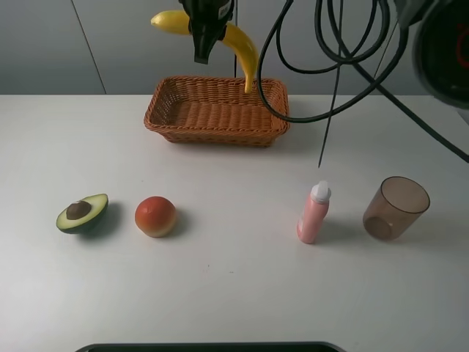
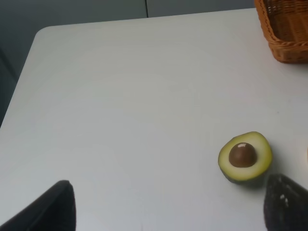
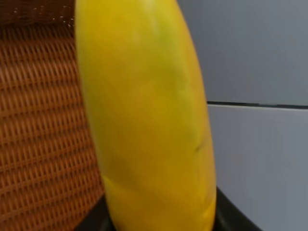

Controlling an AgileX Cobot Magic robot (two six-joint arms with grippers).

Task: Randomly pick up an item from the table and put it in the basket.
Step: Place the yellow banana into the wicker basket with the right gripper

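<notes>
R end effector held banana above basket, seemingly near its far rim; L end effector wide, over table.

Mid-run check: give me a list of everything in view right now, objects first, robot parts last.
banana: one, yellow, held in the air over the basket's back edge
basket: one, orange-brown wicker, back centre of the table, nothing seen inside
avocado half: one, green with brown pit, front left
round fruit: one, red-orange, just right of the avocado half
bottle: one, pink with white cap, right of centre
cup: one, translucent brown, far right
table: one, white
cables: several, black, hanging upper right
right hand: black, shut on the banana
left hand: black, open, above the table near the avocado half
</notes>
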